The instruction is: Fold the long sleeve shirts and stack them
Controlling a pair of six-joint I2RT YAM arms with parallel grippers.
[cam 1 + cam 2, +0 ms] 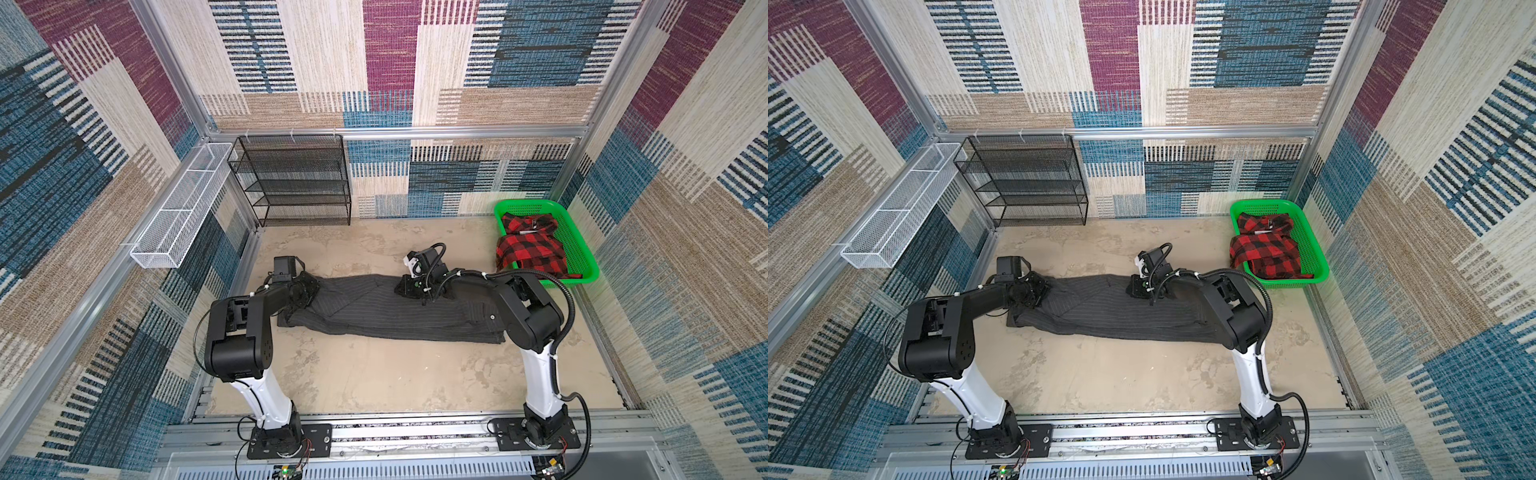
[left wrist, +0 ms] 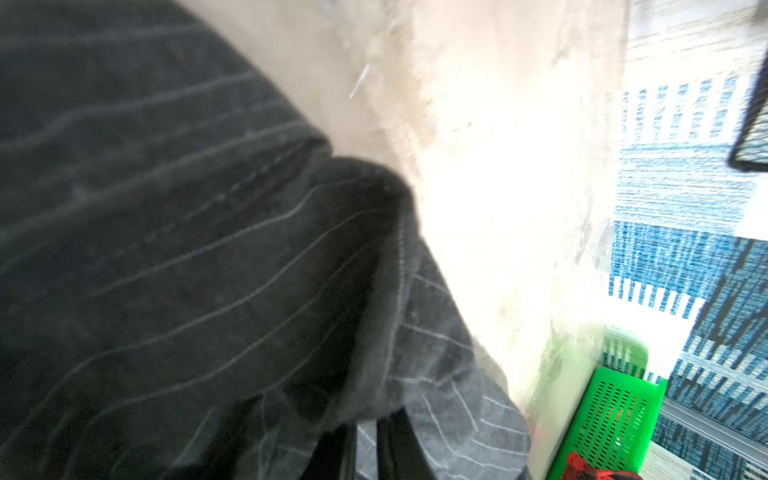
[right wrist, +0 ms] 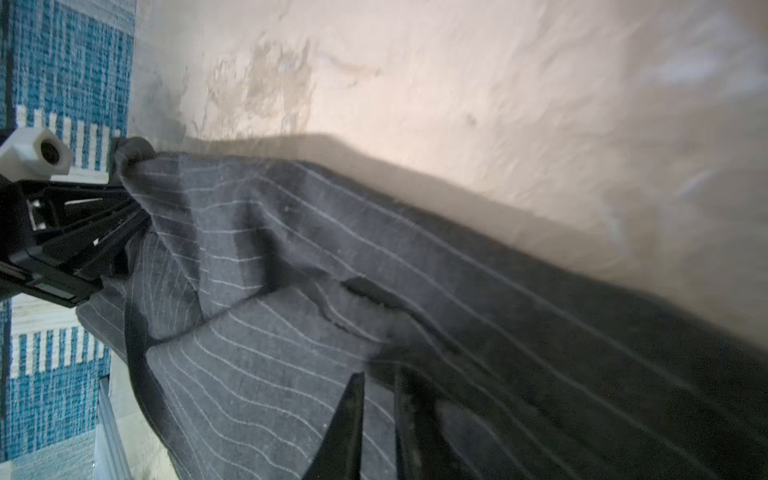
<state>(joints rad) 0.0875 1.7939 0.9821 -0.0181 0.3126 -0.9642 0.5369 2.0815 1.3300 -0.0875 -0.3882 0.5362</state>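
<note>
The dark grey pinstriped long sleeve shirt (image 1: 395, 318) (image 1: 1113, 313) lies stretched out as a long band across the table's middle. My left gripper (image 1: 309, 291) (image 1: 1040, 291) sits at its left end. In the left wrist view that gripper (image 2: 370, 424) has its jaws nearly together with a fold of the grey cloth (image 2: 208, 249) pinched between them. My right gripper (image 1: 409, 286) (image 1: 1138, 286) is on the shirt's far edge near the middle. The right wrist view shows it (image 3: 380, 382) shut on the cloth (image 3: 374, 257). The red-and-black check shirt (image 1: 530, 249) (image 1: 1266, 249) lies crumpled in the green basket (image 1: 579, 245) (image 1: 1310, 245).
A black mesh shelf rack (image 1: 295, 183) stands against the back wall on the left. A white wire tray (image 1: 178, 208) hangs on the left wall. The basket fills the back right corner. Bare beige tabletop (image 1: 395, 374) lies in front of the shirt.
</note>
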